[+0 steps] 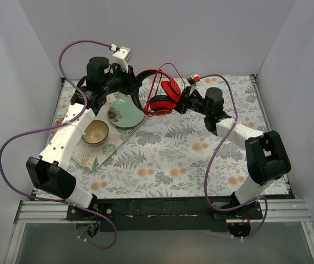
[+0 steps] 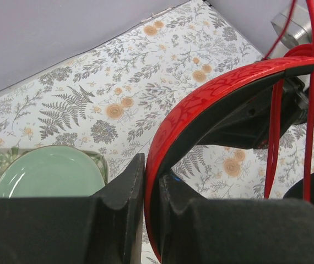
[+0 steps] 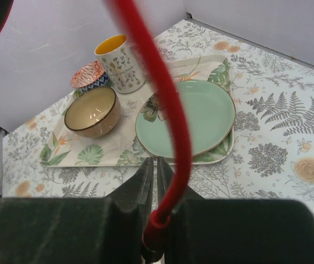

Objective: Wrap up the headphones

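Observation:
The red headphones (image 1: 160, 93) are held up above the far middle of the table, ear cups (image 1: 161, 104) hanging low. My left gripper (image 1: 130, 83) is shut on the red, black-lined headband (image 2: 217, 93), which runs between its fingers (image 2: 129, 187). The thin red cable (image 1: 156, 82) loops over the headband and hangs in several strands (image 2: 311, 110). My right gripper (image 1: 187, 98) is just right of the ear cups. Its jaws (image 3: 156, 165) are shut on the cable's plug end (image 3: 158, 234), and the cable (image 3: 171, 121) rises from there out of view.
A leaf-print tray (image 1: 104, 151) lies on the left, under the left arm. It holds a green plate (image 1: 125, 113) and a tan bowl (image 1: 95, 132). The right wrist view also shows a floral mug (image 3: 118, 63) and a small patterned cup (image 3: 88, 76). Grey walls enclose the table.

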Controlling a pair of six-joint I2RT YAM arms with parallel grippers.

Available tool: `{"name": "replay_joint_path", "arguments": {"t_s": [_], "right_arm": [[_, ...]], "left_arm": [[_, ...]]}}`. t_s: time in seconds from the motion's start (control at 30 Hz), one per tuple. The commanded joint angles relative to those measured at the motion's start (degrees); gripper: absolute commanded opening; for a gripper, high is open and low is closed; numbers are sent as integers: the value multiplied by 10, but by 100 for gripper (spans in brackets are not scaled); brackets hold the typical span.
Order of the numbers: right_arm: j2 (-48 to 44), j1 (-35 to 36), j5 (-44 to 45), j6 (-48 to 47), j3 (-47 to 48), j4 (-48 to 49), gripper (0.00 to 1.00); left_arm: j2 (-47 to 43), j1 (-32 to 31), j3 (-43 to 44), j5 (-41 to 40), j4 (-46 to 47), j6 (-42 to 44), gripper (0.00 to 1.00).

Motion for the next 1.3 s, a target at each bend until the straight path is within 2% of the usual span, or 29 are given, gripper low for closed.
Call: {"name": "replay_joint_path", "arguments": {"t_s": [0.0,0.1,0.23,0.43,0.63,0.8,0.87,0.97,1.07,1.27], "right_arm": [[-40,8,48,16,-21,60,8],[-45,8,49,3,-25,39,12],[-61,9,55,-18,-58,39,31],[-89,7,53,-56,-107,42,54],[-146,-13,98,-65,-177,76,61],[-201,-31,151,-92,-193,72,64],[-209,-31,161,-108,-173,64,68],[-202,-31,158,-114,-120,32,69],[-180,-30,140,-94,-91,26,74],[-131,-30,201,-56,-34,23,74]], "left_arm": [[-5,12,18,0,30,-49,0],[-7,15,14,3,33,-46,0],[-7,16,26,-13,31,-32,0],[-7,17,35,-40,21,16,0],[-12,17,25,-48,14,56,0],[-12,17,32,-32,0,79,0],[-13,16,34,-24,-9,86,0],[-12,17,39,-21,-16,89,0],[-12,17,39,-13,-20,94,0],[-20,16,37,-6,-25,101,0]]}}
